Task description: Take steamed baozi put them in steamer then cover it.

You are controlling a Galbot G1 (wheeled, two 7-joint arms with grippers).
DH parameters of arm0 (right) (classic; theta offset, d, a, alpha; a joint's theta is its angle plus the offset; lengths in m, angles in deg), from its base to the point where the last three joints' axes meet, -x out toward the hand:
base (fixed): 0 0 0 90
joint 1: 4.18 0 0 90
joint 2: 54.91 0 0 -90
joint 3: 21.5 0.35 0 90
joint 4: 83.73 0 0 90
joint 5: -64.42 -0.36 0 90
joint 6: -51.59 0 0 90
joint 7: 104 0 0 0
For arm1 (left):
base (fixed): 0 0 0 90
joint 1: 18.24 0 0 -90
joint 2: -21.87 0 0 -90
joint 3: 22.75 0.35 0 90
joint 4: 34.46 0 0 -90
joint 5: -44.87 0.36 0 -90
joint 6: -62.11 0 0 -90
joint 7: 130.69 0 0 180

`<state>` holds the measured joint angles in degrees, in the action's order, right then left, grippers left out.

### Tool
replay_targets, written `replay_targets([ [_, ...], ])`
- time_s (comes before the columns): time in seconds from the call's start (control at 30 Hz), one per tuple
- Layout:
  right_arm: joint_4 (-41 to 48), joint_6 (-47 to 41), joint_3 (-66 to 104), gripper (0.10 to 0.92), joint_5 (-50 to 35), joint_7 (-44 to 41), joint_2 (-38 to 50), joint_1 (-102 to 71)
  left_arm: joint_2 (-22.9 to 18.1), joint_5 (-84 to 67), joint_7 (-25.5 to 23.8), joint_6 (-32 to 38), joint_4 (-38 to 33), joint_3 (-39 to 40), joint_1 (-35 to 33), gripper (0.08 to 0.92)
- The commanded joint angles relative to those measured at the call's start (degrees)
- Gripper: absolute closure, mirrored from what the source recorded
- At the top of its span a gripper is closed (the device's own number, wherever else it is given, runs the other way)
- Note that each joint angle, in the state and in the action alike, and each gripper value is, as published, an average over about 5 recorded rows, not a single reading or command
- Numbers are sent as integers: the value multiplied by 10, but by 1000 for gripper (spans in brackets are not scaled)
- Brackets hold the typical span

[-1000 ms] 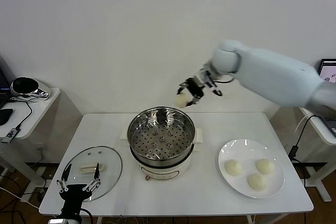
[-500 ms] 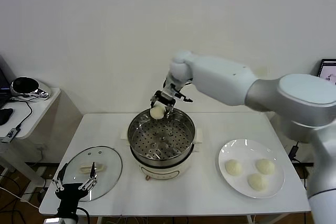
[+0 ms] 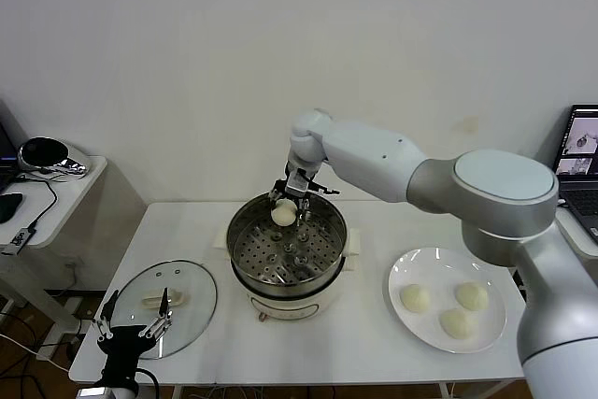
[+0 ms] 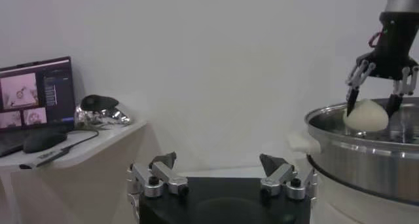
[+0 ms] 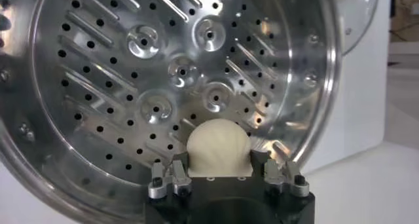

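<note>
The steamer (image 3: 239, 259) stands mid-table, a shiny perforated basket (image 5: 131, 81) on a white base. My right gripper (image 3: 286, 206) hangs just inside the basket's far side, shut on one cream-white baozi (image 3: 283, 215) that sits low over the holed floor. In the right wrist view the baozi (image 5: 218, 145) fills the space between the fingers of the right gripper (image 5: 219, 161). Three more baozi (image 3: 416, 298) lie on a white plate (image 3: 439, 271) at the right. The glass cover (image 3: 192, 294) lies flat at the front left. My left gripper (image 3: 131, 329) waits open at the cover's near edge.
In the left wrist view the open left gripper (image 4: 219, 161) faces the back wall, with the steamer off to the right and the baozi (image 4: 366, 116) above the rim. A side table (image 3: 56, 184) with dark gear stands at the left. A laptop (image 3: 584, 147) sits at the right edge.
My right arm swung left and down with the baozi, from behind and to the right of the steamer into the basket's far side. The left gripper barely moved.
</note>
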<state>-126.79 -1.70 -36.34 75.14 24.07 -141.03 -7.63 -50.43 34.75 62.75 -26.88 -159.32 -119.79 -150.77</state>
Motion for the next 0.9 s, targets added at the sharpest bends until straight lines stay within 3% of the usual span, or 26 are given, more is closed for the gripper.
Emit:
replay_targets([
  [0.03, 26, 23, 4, 392, 54, 5, -17, -18, 0, 0, 0, 1, -4, 0, -1, 177],
  [0.27, 22, 26, 10, 274, 56, 13, -10, -14, -2, 0, 1, 1, -12, 0, -5, 177],
  [0.37, -23, -7, 8, 220, 8, -1, 21, 20, -2, 0, 1, 0, -14, 0, -5, 177],
  [0.47, -106, -84, -8, 205, -86, -26, 75, 74, -2, -1, 1, -4, -18, 0, -3, 177],
  [0.63, -284, -292, -44, 203, -256, -52, 187, 161, -2, -3, 0, -10, -28, -2, -2, 177],
  [0.77, -398, -424, -78, 203, -302, -57, 301, 216, -2, -1, -1, -18, -31, 4, 2, 177],
  [0.9, -481, -487, -118, 203, -317, -55, 394, 260, -1, 1, -1, -20, -33, 9, 3, 177],
])
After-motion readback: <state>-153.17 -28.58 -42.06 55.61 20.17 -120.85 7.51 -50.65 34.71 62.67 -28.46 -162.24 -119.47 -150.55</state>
